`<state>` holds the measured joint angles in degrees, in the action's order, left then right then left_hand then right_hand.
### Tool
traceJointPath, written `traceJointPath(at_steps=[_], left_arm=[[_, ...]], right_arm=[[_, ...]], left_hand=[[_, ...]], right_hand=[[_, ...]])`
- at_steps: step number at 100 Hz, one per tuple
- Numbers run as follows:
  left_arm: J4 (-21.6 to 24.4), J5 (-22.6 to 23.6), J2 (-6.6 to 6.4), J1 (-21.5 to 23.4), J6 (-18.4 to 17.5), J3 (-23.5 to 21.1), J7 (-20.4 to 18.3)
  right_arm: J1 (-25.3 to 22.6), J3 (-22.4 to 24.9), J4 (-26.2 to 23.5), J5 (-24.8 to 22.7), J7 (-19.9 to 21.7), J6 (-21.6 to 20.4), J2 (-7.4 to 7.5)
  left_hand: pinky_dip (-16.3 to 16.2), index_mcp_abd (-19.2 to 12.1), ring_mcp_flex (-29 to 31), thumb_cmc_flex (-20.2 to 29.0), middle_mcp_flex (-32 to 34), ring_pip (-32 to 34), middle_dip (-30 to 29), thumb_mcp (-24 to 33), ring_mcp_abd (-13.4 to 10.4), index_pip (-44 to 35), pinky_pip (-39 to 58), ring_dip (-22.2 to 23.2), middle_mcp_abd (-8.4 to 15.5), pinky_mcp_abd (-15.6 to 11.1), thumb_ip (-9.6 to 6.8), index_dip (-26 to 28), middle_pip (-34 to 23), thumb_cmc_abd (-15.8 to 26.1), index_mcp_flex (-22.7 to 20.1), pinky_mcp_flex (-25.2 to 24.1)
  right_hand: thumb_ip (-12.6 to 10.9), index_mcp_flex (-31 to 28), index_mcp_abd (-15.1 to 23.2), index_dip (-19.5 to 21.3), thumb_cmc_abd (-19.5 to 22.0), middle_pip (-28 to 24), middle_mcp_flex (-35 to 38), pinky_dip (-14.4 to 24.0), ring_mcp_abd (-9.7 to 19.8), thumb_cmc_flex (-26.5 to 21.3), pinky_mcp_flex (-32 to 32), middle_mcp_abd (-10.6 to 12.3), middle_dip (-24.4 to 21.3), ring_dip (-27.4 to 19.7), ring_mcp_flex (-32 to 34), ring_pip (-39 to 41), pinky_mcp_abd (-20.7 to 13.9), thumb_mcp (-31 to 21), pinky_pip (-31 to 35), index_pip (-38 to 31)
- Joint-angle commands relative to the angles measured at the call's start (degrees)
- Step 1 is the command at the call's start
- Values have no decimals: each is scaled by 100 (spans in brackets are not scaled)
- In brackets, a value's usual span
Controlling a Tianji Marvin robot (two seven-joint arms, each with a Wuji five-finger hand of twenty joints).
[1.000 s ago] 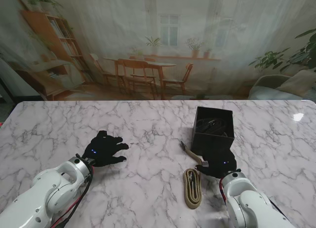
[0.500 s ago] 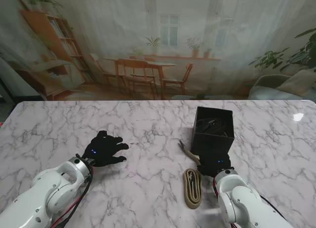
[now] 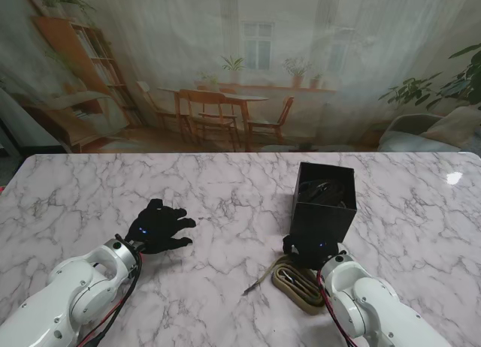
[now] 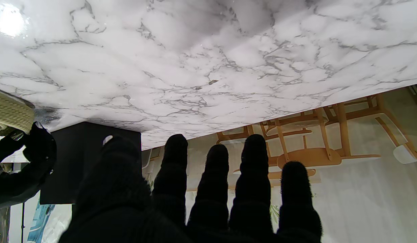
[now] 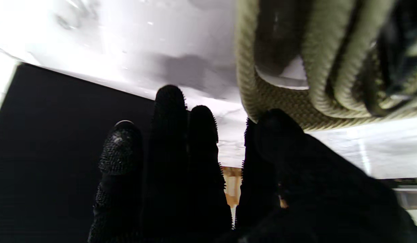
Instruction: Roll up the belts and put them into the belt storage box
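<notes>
The black belt storage box (image 3: 323,212) stands on the marble table on my right, with a dark belt (image 3: 325,191) lying inside it. An olive woven belt (image 3: 297,281) lies folded on the table nearer to me than the box, its thin tail (image 3: 259,278) pointing left. My right hand (image 3: 307,251), in a black glove, sits between box and belt. The right wrist view shows its fingers (image 5: 171,141) straight before the box wall (image 5: 60,135), the thumb touching the belt loops (image 5: 279,98). My left hand (image 3: 159,225) is held open above the table, fingers spread (image 4: 211,195).
The left wrist view shows the box (image 4: 77,158), the olive belt (image 4: 9,113) and my right hand (image 4: 26,162) off to one side. The marble table (image 3: 225,189) ends at a backdrop printed with a room.
The right hand has moved to the left. The olive belt has swung from lying lengthwise to lying diagonally, its tail now pointing left. The left hand is still.
</notes>
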<state>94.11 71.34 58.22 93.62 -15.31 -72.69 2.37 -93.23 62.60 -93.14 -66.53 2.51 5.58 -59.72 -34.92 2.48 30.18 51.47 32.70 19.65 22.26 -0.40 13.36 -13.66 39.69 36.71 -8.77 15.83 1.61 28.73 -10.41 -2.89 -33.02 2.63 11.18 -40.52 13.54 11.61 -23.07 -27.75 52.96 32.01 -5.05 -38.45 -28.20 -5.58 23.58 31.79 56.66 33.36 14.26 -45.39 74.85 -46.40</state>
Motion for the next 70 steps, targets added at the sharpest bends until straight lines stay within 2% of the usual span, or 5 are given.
traceJointPath(at_steps=[1, 41, 52, 60, 70], left_arm=[[-5, -3, 8, 5, -4, 11, -66], [0, -1, 9, 16, 3, 0, -64], [2, 2, 10, 23, 3, -9, -48], [0, 3, 11, 24, 6, -12, -39], [0, 2, 11, 25, 6, -13, -38]], right_arm=[[-14, 36, -17, -21, 76, -118, 45], [-71, 307, 135, 89, -591, -1140, 36], [-135, 360, 46, 66, -709, -1347, 34], [-152, 356, -64, 22, -582, -1492, 56], [-123, 278, -196, -116, -273, -1619, 103]], left_hand=[[-106, 25, -2, -107, -147, -102, -10, -98, 26, 78, -178, 7, 35, 227, -109, -23, 21, 243, 140, -83], [-108, 29, -6, -89, -153, -101, -11, -95, 29, 79, -170, 8, 27, 229, -111, -24, 24, 247, 145, -77], [-107, 21, -4, -89, -155, -100, -10, -95, 27, 79, -170, 9, 28, 220, -111, -24, 23, 245, 147, -76], [-106, 16, -3, -86, -159, -98, -11, -93, 30, 77, -171, 10, 28, 228, -111, -23, 24, 244, 143, -76], [-106, 16, -6, -92, -168, -98, -12, -96, 28, 78, -169, 10, 30, 225, -110, -24, 25, 245, 147, -76]], right_hand=[[-82, 125, 666, 17, 315, 184, -383, -67, 17, -437, 311, 61, -103, -154, -339, -406, 279, -400, -256, 136], [-192, 1062, 131, 64, 645, 103, -1472, -134, -11, 712, 1166, 11, -263, -682, -1584, -1151, 307, 157, -1037, 557], [-407, 1076, 84, 147, 531, 79, -1596, -128, -35, 989, 1280, -14, -309, -774, -1752, -1187, 305, 229, -1130, 778], [-704, 1098, -19, 674, 352, 175, -1805, -120, -66, 1273, 1445, -46, -365, -892, -1973, -1321, 319, 34, -1285, 1269], [-684, 1301, -72, 824, -190, 329, -2239, -166, -164, 1562, 1702, -194, -418, -1001, -2310, -1539, 353, -11, -1494, 1481]])
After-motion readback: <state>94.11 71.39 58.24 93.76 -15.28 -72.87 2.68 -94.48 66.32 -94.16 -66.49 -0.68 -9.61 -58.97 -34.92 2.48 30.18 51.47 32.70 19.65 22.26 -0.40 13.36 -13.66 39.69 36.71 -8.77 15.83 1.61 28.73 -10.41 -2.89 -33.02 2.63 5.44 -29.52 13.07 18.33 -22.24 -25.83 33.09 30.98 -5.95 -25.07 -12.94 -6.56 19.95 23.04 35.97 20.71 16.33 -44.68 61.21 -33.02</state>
